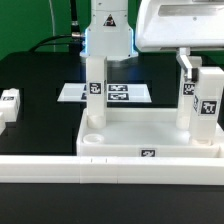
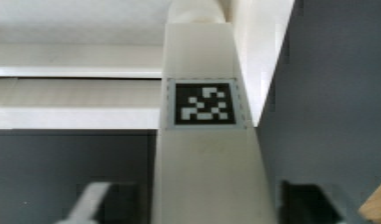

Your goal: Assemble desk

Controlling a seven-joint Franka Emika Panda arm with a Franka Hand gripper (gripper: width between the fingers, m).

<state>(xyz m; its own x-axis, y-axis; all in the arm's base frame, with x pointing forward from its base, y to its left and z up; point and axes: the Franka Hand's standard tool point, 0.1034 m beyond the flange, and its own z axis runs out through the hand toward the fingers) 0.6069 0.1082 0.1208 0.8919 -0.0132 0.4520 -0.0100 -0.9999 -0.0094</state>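
The white desk top (image 1: 140,130) lies with its raised rim up in the exterior view's middle. My gripper (image 1: 95,66) is opening around a white tagged leg (image 1: 94,95) that stands upright at the top's near right corner. In the wrist view the leg (image 2: 208,110) fills the space between my fingers (image 2: 98,200), and my gripper (image 2: 213,208) opens around it. Two more legs (image 1: 187,98) (image 1: 210,108) stand upright at the top's far left and far right corners. A loose leg (image 1: 10,103) lies on the black table at the exterior view's left.
The marker board (image 1: 120,92) lies flat behind the desk top. A long white rail (image 1: 50,168) runs along the front. A large white housing (image 1: 185,25) hangs at the upper right, above the two right legs.
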